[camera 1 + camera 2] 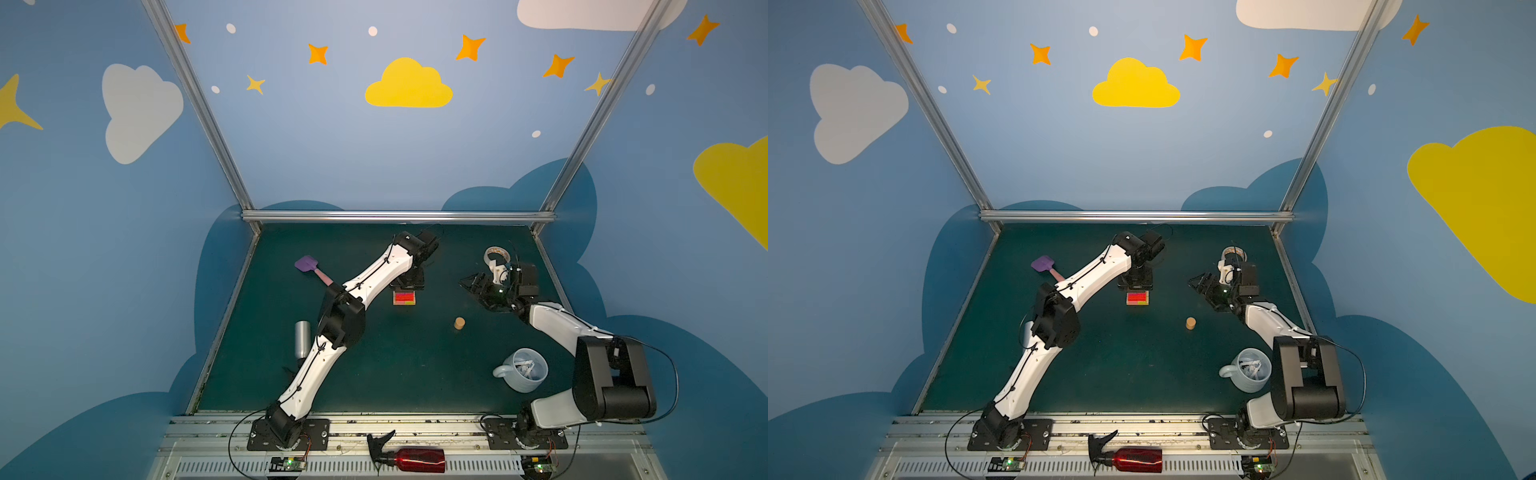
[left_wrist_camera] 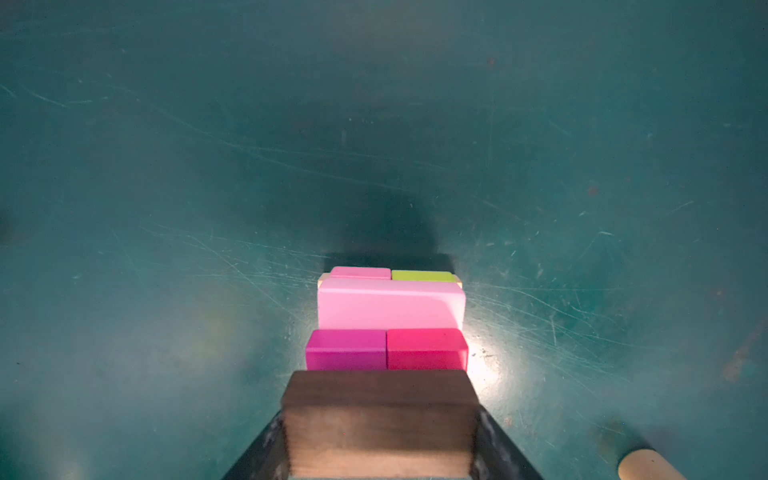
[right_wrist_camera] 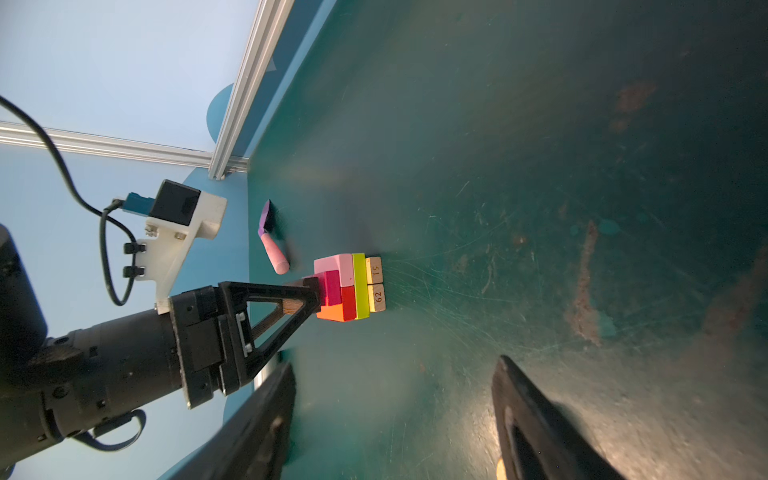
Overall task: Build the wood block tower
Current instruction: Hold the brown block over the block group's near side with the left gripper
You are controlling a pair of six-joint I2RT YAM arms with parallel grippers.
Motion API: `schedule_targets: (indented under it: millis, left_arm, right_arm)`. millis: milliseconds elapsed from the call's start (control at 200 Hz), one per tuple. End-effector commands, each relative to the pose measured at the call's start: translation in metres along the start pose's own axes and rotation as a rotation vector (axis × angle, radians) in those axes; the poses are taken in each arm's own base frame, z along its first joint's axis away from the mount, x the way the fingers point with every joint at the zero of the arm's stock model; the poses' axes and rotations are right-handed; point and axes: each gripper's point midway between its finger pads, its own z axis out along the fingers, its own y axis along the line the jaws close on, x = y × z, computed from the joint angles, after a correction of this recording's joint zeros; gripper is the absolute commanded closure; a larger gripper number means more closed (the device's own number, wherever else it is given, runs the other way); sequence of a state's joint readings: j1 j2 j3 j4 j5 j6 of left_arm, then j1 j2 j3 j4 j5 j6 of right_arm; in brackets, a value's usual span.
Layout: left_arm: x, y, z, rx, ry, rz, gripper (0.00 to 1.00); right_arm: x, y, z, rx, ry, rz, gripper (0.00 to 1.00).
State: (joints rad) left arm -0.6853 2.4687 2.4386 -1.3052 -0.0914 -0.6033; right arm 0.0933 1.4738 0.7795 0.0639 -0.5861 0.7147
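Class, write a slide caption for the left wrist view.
Left hand holding a brown block over the coloured tower.

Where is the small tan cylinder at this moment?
In both top views the tan cylinder sits alone on the green table, right of the middle, between the tower and the blue mug.

1. Wears white shells on left arm (image 1: 316,370) and right arm (image 1: 557,324), with bulky black joint housings (image 1: 343,322).
2. Runs thin black cables (image 1: 376,269) along the white links, clipped down.
3. Sits on black base plates (image 1: 316,440) with silver screws (image 1: 323,433).
4. Ends in black pincers, left pincer (image 3: 311,296) and right pincer (image 3: 397,361), with triangular open-frame fingers (image 3: 266,288).
5. Carries a white camera bracket (image 3: 183,237), black camera (image 3: 174,203), blue plug (image 3: 135,203).
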Motion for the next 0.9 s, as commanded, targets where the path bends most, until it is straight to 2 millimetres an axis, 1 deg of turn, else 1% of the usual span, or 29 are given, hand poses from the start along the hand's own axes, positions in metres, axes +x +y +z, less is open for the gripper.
schedule_targets:
  millis: [0, 365, 681, 891]
  left_arm:
    - [-0.0015, 0.0006, -0.0001, 0.002, 0.007, 0.001, 0.35]
    - [-0.0009, 0.0013, 0.0023, -0.004, 0.013, 0.002, 0.35]
    - [-0.0027, 0.0006, 0.0005, -0.001, 0.006, 0.001, 0.34]
    - [-0.0026, 0.0016, 0.0037, -0.004, 0.013, 0.0, 0.33]
  right_arm:
    - [-0.0072, 0.0068, 0.0001, -0.02, -0.011, -0.012, 0.27]
    - [-0.0073, 0.0067, 0.0003, -0.02, -0.01, -0.012, 0.27]
    - [-0.007, 0.0063, 0.0002, -0.018, -0.01, -0.013, 0.27]
    - [-0.0077, 0.0067, 0.0006, -0.019, -0.011, -0.013, 0.27]
